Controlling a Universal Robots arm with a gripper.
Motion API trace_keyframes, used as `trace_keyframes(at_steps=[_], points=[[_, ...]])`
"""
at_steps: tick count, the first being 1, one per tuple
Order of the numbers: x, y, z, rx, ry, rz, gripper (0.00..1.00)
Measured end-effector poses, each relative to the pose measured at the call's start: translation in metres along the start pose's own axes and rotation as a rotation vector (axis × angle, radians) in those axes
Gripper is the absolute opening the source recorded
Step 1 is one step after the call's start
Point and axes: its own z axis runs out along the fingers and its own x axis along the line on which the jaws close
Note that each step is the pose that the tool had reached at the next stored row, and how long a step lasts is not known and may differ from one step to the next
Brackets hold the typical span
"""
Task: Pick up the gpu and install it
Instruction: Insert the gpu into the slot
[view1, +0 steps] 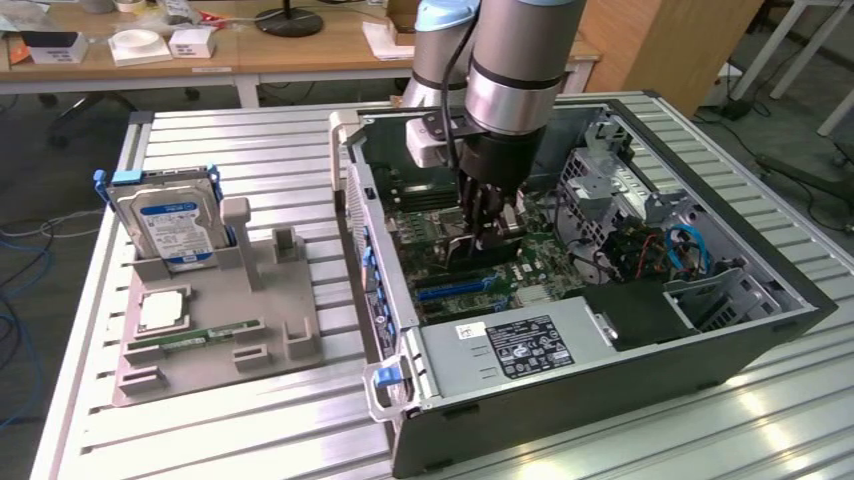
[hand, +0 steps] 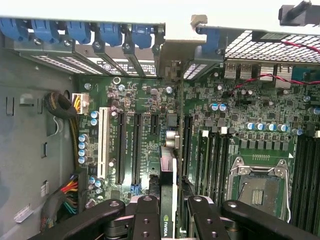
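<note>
Spotter: Alignment is what this step turns on, I'd judge; you hold the gpu (hand: 167, 187) on edge inside the case (view1: 601, 390), over the motherboard (hand: 260, 115).

Operator: Where does the card sit against the slots?

Spotter: It runs parallel with the long black slots (hand: 136, 147); whether it is already in one of them, you cannot tell from here.

Operator: And the bracket end?

Spotter: The silvery bracket (hand: 172, 52) is clear of the row of rear openings and the blue latches (hand: 110, 32); you would want it square in its opening and the card upright, not tilted, so any push goes straight into the socket; a skewed card could bind or scrape the parts just beside it.

Operator: Gripper?

Spotter: Your gripper (hand: 171, 210) is about a third open, its two fingers (hand: 145, 217) clamped on either face of the card; nothing else touches them.

Operator: Anything nearby to mind?

Spotter: The hard drive (view1: 167, 220) stands in its holder on the bench (view1: 747, 430), well apart from the case.
</note>
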Motion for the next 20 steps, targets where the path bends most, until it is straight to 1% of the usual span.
trace_keyframes(at_steps=[8, 9, 13, 20], points=[[-0.0001, 0.0002, 0.0003, 0.0173, 0.0024, 0.0, 0.26], [0.0, 0.0002, 0.0003, 0.0187, 0.0029, 0.0, 0.26], [0.0, 0.0012, 0.0004, 0.0195, 0.004, 0.0, 0.26], [-0.0001, 0.002, 0.0015, 0.0252, 0.0062, 0.0, 0.26]])
